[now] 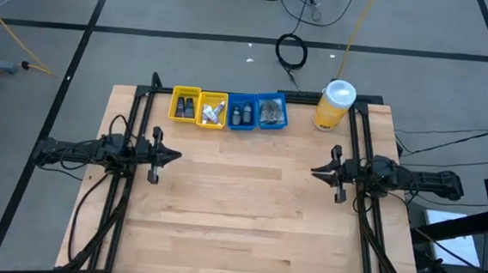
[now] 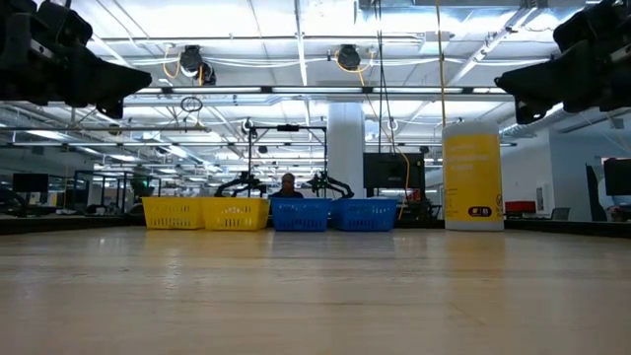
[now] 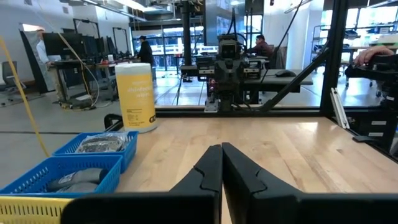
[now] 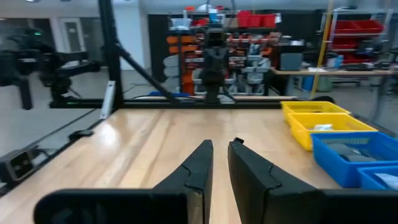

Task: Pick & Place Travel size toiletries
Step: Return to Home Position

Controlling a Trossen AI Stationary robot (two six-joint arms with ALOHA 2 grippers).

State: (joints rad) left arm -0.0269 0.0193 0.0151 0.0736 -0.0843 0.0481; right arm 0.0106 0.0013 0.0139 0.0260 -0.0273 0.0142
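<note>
High view: left pincer, right pincer level, facing, both together, empty.

Overhead, table-level and 2 facing wrist cameras share the table.

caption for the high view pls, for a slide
Two yellow bins and two blue bins of toiletries line the table's far edge beside a yellow canister.
</note>
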